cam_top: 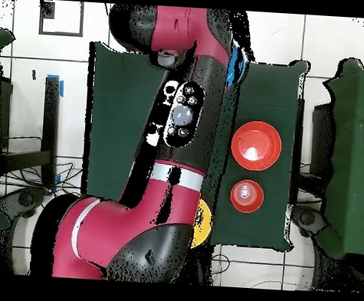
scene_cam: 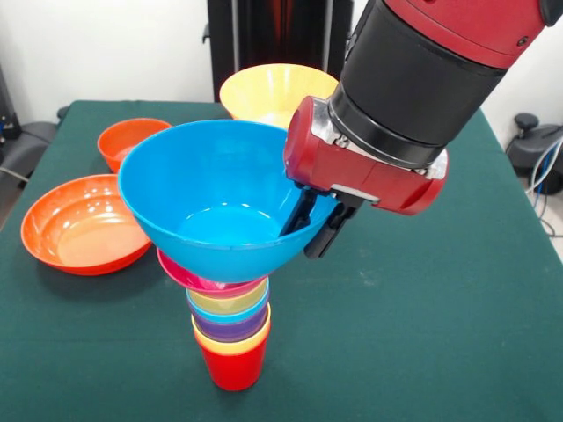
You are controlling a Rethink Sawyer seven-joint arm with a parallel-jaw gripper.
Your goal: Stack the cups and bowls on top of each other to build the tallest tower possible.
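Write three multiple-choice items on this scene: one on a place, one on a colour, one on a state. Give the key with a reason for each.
1. Where is the blue bowl?
A. On top of the tower
B. Flat on the table
C. Inside the wide orange bowl

2. What colour is the tower's bottom cup?
A. Purple
B. Red
C. Yellow

3. How does the claw stand to the blue bowl?
A. Far above it, apart
B. Its fingers straddle the rim, one inside and one outside
C. Pressed on the bowl's floor

Key: 1 A, the bowl sits over the pink bowl on the nested cups. 2 B, the lowest cup on the cloth is red. 3 B, the front view shows one dark finger inside the wall and one outside.
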